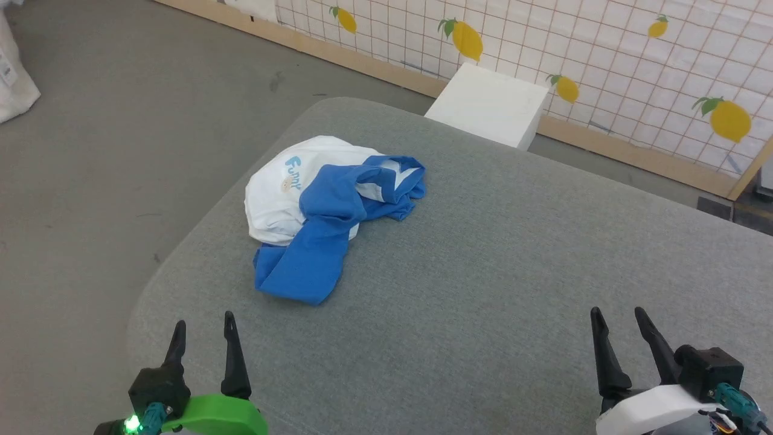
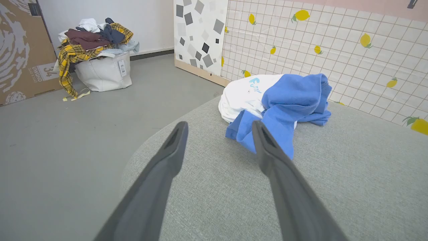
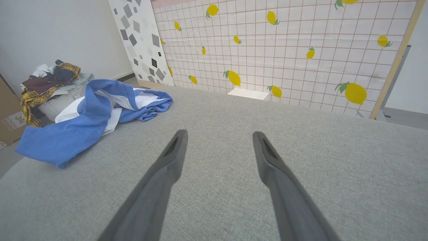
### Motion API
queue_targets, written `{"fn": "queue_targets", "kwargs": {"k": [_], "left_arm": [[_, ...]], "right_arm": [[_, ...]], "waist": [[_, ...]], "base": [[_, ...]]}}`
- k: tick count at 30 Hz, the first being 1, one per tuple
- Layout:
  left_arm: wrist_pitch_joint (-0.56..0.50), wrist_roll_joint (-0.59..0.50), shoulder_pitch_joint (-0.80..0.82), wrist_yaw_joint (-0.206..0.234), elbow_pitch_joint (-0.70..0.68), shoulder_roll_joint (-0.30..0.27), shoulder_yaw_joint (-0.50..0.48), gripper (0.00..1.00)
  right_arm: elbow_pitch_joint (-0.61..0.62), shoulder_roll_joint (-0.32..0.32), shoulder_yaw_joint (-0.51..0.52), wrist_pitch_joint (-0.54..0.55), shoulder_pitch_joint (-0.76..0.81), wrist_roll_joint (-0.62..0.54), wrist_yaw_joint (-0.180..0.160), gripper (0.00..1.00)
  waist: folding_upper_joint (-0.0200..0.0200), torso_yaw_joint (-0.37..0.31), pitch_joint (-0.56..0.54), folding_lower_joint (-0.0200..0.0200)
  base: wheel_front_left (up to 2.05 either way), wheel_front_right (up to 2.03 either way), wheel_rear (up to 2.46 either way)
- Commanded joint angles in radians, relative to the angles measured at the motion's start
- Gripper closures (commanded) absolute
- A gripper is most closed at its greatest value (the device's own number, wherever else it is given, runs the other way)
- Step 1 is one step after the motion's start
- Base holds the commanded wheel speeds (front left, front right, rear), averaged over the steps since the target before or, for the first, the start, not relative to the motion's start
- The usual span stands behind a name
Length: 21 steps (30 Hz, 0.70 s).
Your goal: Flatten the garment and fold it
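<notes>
Head view: crumpled T-shirt awaits first pull

A T-shirt (image 1: pixel 314 211) lies bunched near the far left corner of the grey surface (image 1: pixel 483 272). The left hand (image 1: pixel 204 319) and right hand (image 1: pixel 618 310) hover over the near edge, fingers spread, holding nothing. Flattening looks unstarted; next likely comes a reach to pinch cloth and draw it open.

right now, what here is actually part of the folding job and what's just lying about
For the job: garment, crumpled on the grey padded surface; left gripper and right gripper, both open.
Just lying about: white block; bin of clothes; cardboard box; lemon-print panel.
</notes>
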State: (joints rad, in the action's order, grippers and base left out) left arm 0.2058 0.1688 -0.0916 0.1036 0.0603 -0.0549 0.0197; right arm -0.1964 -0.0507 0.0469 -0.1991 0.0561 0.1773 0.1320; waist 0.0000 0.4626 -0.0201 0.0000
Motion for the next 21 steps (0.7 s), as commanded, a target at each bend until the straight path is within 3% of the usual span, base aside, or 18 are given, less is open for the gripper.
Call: {"fn": "queue_targets", "kwargs": {"k": [1,11,17,21], "left_arm": [[0.012,0.010,-0.018,0.008,0.007,0.000,0.003,0.00],[0.036,0.029,-0.017,0.011,0.019,0.000,0.006,0.00],[0.034,0.050,0.082,-0.022,0.035,-0.026,0.017,0.00],[-0.007,0.092,0.215,-0.073,0.058,-0.057,0.019,0.00]], "right_arm": [[-0.006,0.000,0.004,-0.011,0.010,0.007,-0.001,0.00],[-0.015,0.000,0.013,-0.025,0.019,0.024,-0.001,0.00],[-0.006,0.000,0.022,-0.023,0.021,0.025,-0.001,0.00],[0.006,0.001,0.037,-0.017,0.019,0.015,-0.001,0.00]], "waist": [[0.0000,0.007,0.002,0.0000],[0.0000,0.036,0.006,0.0000],[0.0000,0.042,0.022,0.0000],[0.0000,0.039,0.044,0.0000]], "base": [[0.00,0.00,0.00],[0.00,0.00,0.00],[0.00,0.00,0.00],[0.00,0.00,0.00]]}}
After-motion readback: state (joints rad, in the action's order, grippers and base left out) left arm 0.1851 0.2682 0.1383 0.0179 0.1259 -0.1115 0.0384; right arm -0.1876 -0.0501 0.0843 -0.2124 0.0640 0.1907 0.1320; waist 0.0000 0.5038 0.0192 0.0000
